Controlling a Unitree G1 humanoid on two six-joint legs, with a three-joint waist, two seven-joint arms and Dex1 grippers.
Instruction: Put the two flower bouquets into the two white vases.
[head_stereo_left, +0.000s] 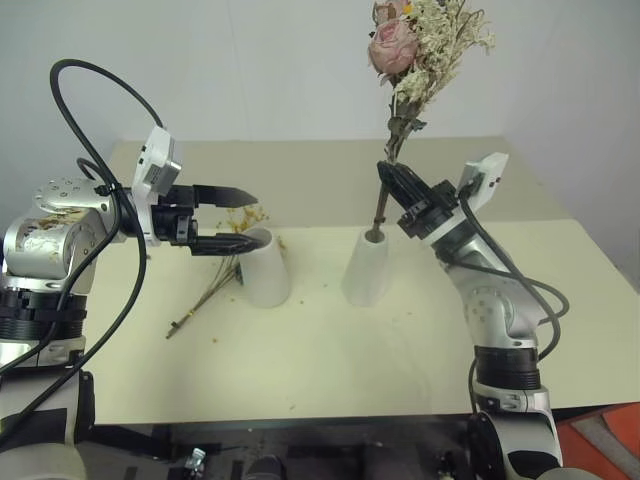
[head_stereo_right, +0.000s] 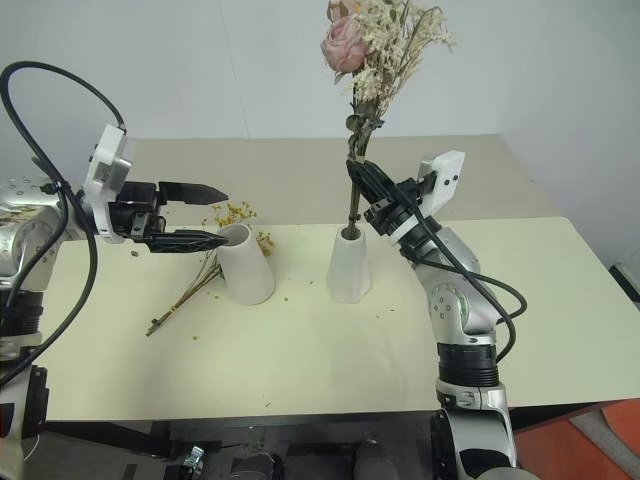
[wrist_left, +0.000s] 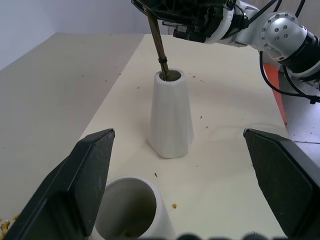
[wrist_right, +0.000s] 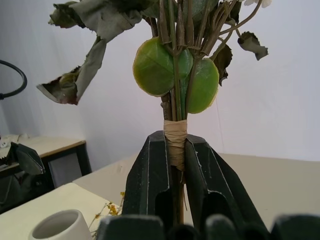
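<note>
1. Currently on bouquet one: right gripper is pinched on the taped stems of the fuller bouquet, stem tips just inside the mouth of the right vase.
2. Next, by my read: lower the stems deeper, then let go; bunch is top-heavy, so the vase could tip.
3. Left gripper is spread wide, holding nothing, its fingers above and to the left of the mouth of the left vase.
4. Left vase looks empty apart from a few crumbs.
5. Sparse yellow bouquet lies flat on the table beside and behind the left vase, not yet placed.
</note>
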